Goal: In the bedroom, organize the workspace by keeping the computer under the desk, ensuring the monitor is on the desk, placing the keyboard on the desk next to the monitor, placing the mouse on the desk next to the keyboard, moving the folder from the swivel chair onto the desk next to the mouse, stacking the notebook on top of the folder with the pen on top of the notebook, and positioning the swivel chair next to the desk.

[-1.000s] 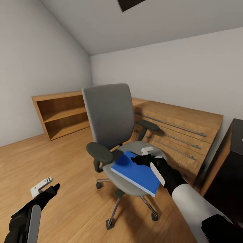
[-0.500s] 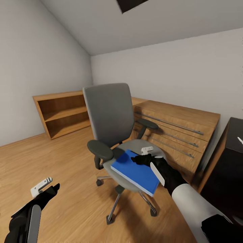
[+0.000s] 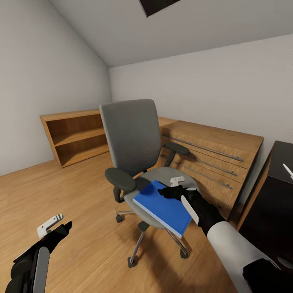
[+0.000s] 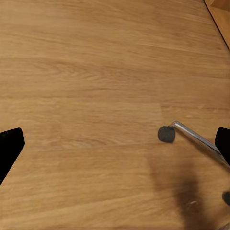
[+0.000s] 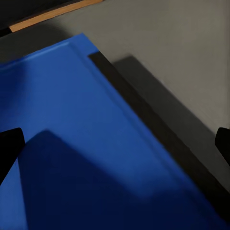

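One folder (image 3: pixel 162 207) on one swivel chair (image 3: pixel 134 146); both grippers (left (image 3: pixel 55 226), right (image 3: pixel 173 187)) spread apart.

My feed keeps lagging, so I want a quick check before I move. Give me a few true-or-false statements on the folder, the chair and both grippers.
1. The folder lies on the chair seat. True.
2. The left gripper holds the folder. False: it hangs over bare floor, left of the chair.
3. The right gripper is over the folder's far edge with its fingers apart. True.
4. The folder sits fully inside the seat. False: its near corner juts past the seat's front edge.
5. The chair stands in front of a wooden cabinet. True.
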Robot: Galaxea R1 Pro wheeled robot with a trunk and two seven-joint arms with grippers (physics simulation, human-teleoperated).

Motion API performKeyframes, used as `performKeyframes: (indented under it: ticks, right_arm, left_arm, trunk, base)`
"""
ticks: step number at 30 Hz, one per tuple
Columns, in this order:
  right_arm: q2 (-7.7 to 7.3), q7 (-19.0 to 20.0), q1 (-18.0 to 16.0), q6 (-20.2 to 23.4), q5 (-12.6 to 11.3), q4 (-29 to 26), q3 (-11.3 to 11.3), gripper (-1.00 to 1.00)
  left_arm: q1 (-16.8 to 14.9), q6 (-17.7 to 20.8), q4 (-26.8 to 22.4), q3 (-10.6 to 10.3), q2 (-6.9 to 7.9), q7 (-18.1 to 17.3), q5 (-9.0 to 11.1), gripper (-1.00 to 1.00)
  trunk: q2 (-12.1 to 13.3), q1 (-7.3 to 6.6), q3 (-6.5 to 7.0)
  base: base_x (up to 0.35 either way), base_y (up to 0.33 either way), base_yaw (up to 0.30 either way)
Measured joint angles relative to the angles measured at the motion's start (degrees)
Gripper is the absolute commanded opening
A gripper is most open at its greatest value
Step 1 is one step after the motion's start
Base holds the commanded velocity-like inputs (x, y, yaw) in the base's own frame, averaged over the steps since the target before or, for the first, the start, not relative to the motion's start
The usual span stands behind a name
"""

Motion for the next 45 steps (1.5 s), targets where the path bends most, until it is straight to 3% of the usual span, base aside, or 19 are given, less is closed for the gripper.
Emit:
performKeyframes:
  ticks: [6, 45]
  right_arm:
    - [-0.01, 0.0, 0.0, 0.0, 0.0, 0.4, 0.0, 1.0]
    - [-0.21, -0.1, 0.0, -0.4, -0.1, 1.5, 0.0, 1.0]
  left_arm:
    - [0.0, 0.0, 0.0, 0.0, 0.0, 0.0, 0.0, 1.0]
    - [0.0, -0.1, 0.1, 0.0, -0.01, 0.0, 0.0, 1.0]
  trunk:
    - [0.0, -0.03, 0.21]
    - [15.6, -8.58, 7.21]
  base:
    - [0.0, 0.0, 0.0]
    - [0.0, 0.0, 0.0]
